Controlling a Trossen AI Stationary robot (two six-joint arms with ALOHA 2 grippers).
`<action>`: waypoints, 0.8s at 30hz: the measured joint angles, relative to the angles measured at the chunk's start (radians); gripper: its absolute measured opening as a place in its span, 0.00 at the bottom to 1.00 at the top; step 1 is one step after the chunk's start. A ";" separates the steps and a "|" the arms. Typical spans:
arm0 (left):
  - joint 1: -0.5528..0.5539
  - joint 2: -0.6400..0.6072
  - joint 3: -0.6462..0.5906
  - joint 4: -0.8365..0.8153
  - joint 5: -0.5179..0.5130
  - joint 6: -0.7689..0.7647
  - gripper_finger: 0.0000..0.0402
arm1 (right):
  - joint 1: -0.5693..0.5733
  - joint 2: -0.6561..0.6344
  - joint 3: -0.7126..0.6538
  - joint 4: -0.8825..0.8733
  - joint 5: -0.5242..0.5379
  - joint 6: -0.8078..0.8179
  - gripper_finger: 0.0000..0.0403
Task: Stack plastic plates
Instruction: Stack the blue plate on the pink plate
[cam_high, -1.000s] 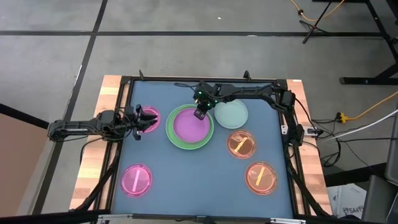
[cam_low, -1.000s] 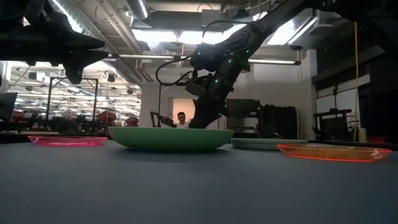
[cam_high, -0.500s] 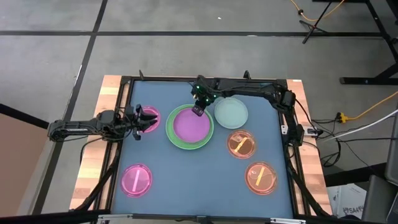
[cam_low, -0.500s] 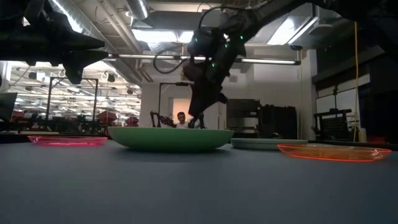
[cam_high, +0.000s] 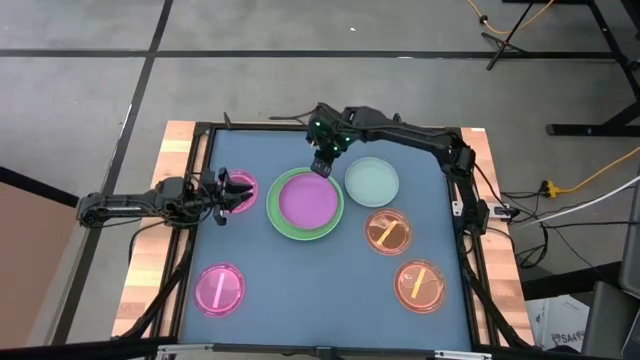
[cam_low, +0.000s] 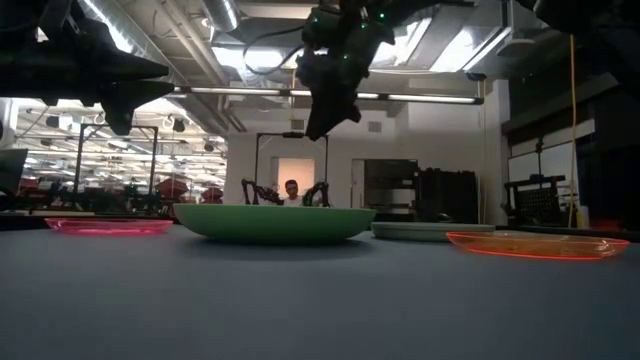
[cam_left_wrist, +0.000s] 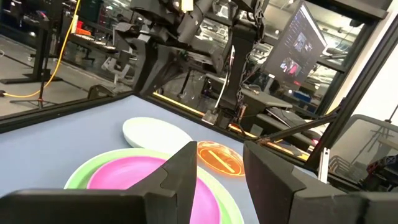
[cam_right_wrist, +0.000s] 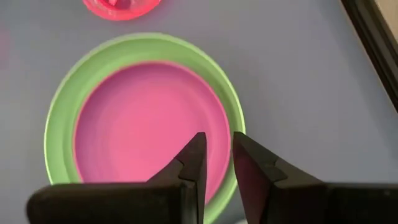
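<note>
Purple plate (cam_high: 307, 201) lies in green plate below right claw (cam_high: 323, 166).

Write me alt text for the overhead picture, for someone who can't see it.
Seen from above, a purple plate sits nested inside a larger green plate on a blue-grey table, with the right gripper raised over the green plate's far rim. The left gripper hovers over a pink plate; another pink plate, a pale blue-grey plate and two orange plates lie separately.
</note>
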 joint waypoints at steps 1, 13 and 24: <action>0.000 0.000 0.000 0.000 0.000 0.000 0.31 | 0.000 -0.003 0.005 -0.022 0.000 -0.012 0.17; 0.000 0.000 0.000 0.000 0.000 0.000 0.31 | -0.041 -0.104 -0.001 -0.211 0.103 -0.138 0.17; 0.000 0.000 0.000 -0.001 0.000 0.000 0.31 | -0.125 -0.319 -0.245 -0.182 0.096 -0.188 0.17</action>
